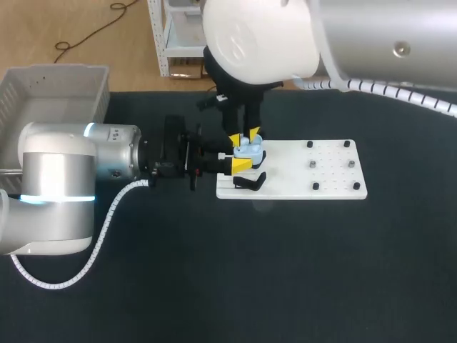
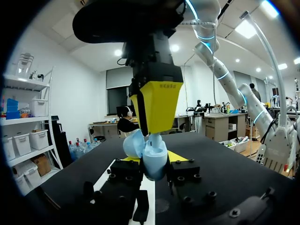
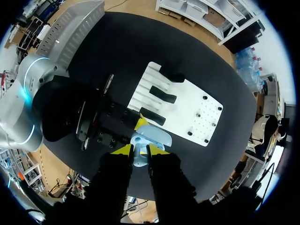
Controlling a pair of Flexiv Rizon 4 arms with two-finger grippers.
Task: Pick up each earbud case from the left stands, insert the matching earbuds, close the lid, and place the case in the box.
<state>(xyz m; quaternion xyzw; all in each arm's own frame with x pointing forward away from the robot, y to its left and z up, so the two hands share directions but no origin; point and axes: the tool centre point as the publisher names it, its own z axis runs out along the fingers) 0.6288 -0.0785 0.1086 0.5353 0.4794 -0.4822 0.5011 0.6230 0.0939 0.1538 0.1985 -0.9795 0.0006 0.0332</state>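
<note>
A light blue earbud case point(image 1: 250, 150) with its lid open hangs just above the left end of the white plate point(image 1: 300, 179). My left gripper point(image 1: 244, 160) comes in level from the left and is shut on the case body point(image 2: 152, 161); the lid point(image 2: 133, 143) hangs open to one side. My right gripper point(image 1: 245, 136) points straight down onto the case. In the right wrist view a small light blue piece, an earbud point(image 3: 139, 157) by its look, is pinched in my right gripper point(image 3: 139, 150), right at the case point(image 3: 153, 137).
Black stands point(image 1: 250, 182) sit on the plate's left part, and small dark pegs point(image 1: 314, 164) dot its right part. A grey bin point(image 1: 57, 78) stands at the far left of the black table.
</note>
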